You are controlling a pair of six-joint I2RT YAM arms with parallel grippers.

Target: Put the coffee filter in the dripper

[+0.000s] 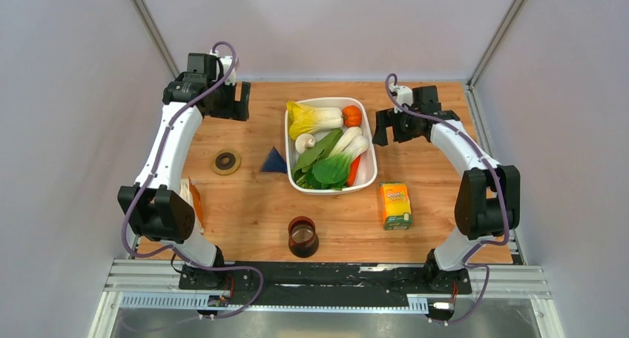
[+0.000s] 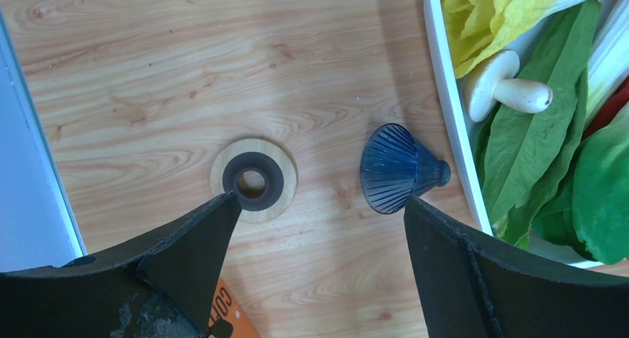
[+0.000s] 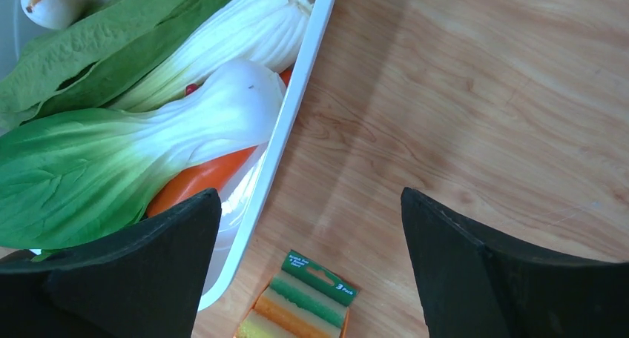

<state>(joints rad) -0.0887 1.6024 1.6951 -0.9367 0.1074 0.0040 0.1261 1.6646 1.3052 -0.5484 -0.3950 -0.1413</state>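
Note:
A small dark brown vessel with a round mouth stands near the front edge of the table, between the arm bases. White paper with an orange label, the coffee filter (image 1: pixel 190 197), lies at the left, half hidden behind my left arm. Its orange corner (image 2: pixel 231 314) shows under my left finger. My left gripper (image 1: pixel 236 101) (image 2: pixel 320 201) hovers open at the back left, above bare wood. My right gripper (image 1: pixel 393 127) (image 3: pixel 311 193) hangs open just right of the tub, holding nothing.
A white tub (image 1: pixel 369 182) (image 2: pixel 449 108) (image 3: pixel 285 138) of vegetables fills the middle. A wooden ring (image 1: pixel 226 161) (image 2: pixel 254 180) and a dark blue ribbed cone (image 1: pixel 274 161) (image 2: pixel 397 167) lie left of it. A sponge pack (image 1: pixel 395 204) (image 3: pixel 300 301) lies at the right.

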